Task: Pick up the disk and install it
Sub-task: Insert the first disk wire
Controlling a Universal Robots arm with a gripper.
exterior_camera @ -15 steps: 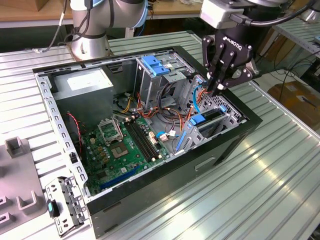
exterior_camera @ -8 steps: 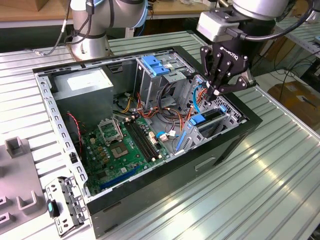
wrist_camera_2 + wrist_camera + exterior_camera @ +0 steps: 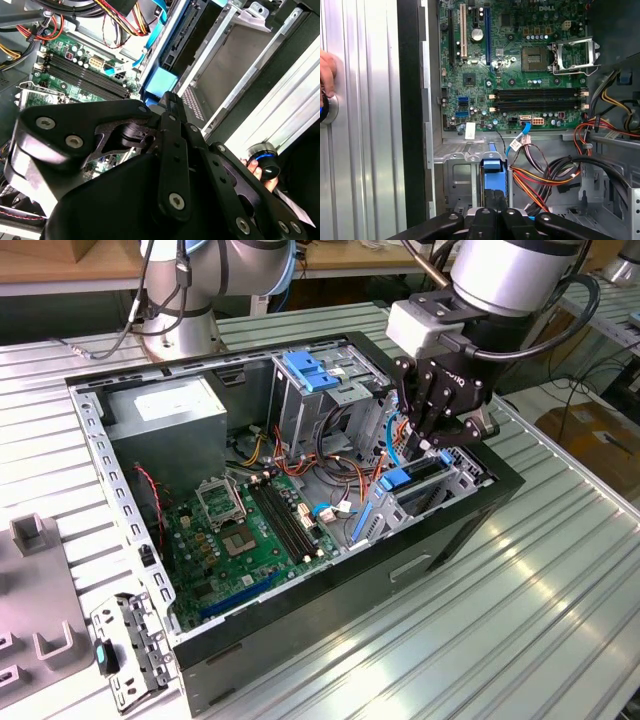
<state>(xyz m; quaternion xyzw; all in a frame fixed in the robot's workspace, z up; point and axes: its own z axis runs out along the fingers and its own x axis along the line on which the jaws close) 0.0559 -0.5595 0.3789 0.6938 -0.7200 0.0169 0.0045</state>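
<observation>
Over the drive cage, hand (image 3: 430, 443): fingers drawn narrow, tips down at the blue carrier end; pinching it or only pressing on it, cannot tell.
Disk (image 3: 494, 170): on edge in the drive cage, directly under the fingertips and in line with the hand's reach; long axis judged to run down into the slot.
Drive cage (image 3: 456, 172): grey metal, against the case wall nearest the open bench (image 3: 520, 620).
Cables (image 3: 545, 180): orange, red and yellow bundle just beside the cage.
Motherboard (image 3: 520, 75): flat on the case floor, beyond the cage.
Grey box (image 3: 165, 410): far corner of the case, well apart from the hand.
Hidden: how deep the disk sits — the hand's linkage covers it; label face not seen; a person's fingers (image 3: 326, 70), cut off at the edge, rest on a blue-ringed knob (image 3: 264, 161).
</observation>
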